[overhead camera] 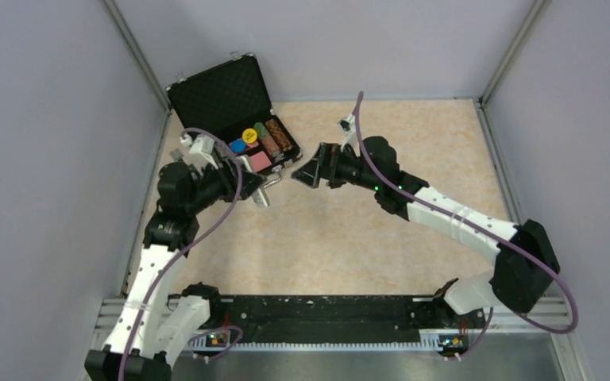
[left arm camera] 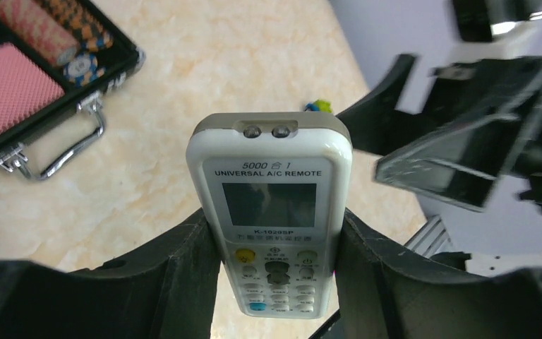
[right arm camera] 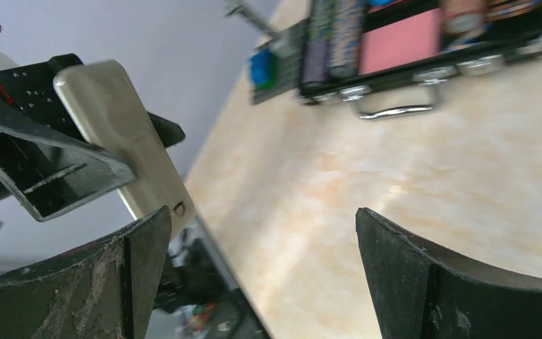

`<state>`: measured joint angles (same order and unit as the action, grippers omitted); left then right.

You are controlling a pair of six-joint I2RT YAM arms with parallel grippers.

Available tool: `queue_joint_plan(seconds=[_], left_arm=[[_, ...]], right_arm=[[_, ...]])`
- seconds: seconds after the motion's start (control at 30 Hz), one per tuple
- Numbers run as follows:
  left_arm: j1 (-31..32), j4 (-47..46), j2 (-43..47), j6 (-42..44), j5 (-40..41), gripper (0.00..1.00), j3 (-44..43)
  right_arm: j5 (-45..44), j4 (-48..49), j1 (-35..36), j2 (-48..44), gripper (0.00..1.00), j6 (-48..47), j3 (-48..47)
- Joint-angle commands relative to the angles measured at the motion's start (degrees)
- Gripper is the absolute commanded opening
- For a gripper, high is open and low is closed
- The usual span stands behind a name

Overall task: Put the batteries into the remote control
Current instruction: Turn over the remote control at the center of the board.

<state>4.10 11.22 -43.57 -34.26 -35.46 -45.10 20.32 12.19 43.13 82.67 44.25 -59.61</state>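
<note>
My left gripper is shut on the white remote control by its two long sides and holds it above the table, with its screen and buttons towards the left wrist camera. In the top view the left gripper holds it just left of my right gripper, which is open and empty. In the right wrist view the remote's greyish back sits by the left finger of the open right gripper. The batteries are in view on the table, small, beyond the remote's top in the left wrist view.
An open black case with coloured chips and a pink pad lies at the back left, its metal handle towards me. It also shows in the right wrist view. A small blue and green block lies beside it.
</note>
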Motion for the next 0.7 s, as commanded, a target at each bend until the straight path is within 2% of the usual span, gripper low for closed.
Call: queue_joint_plan(seconds=[0.0, 0.13, 0.27, 0.47, 0.67], left_arm=[[9.1, 5.8, -8.6, 9.4, 11.6, 0.00, -2.3], [19.4, 11.0, -20.2, 15.6, 24.1, 0.00, -6.5], [22.7, 17.2, -31.5, 24.5, 30.4, 0.00, -13.6], [23.8, 24.8, -43.3, 33.2, 32.7, 0.00, -22.1], [25.1, 32.8, -55.6, 36.1, 32.3, 0.00, -27.7]], right_arm=[[-18.2, -17.6, -0.1, -8.6, 0.99, -15.1, 1.6], [-24.2, -20.1, -0.3, -13.1, 0.99, -16.2, 5.2], [-25.8, -20.4, -0.4, -16.9, 0.99, -15.9, 8.4], [-28.0, -21.8, -0.6, -21.1, 0.99, -16.4, 10.6], [-31.5, -25.7, -0.8, -23.1, 0.99, -16.5, 9.4]])
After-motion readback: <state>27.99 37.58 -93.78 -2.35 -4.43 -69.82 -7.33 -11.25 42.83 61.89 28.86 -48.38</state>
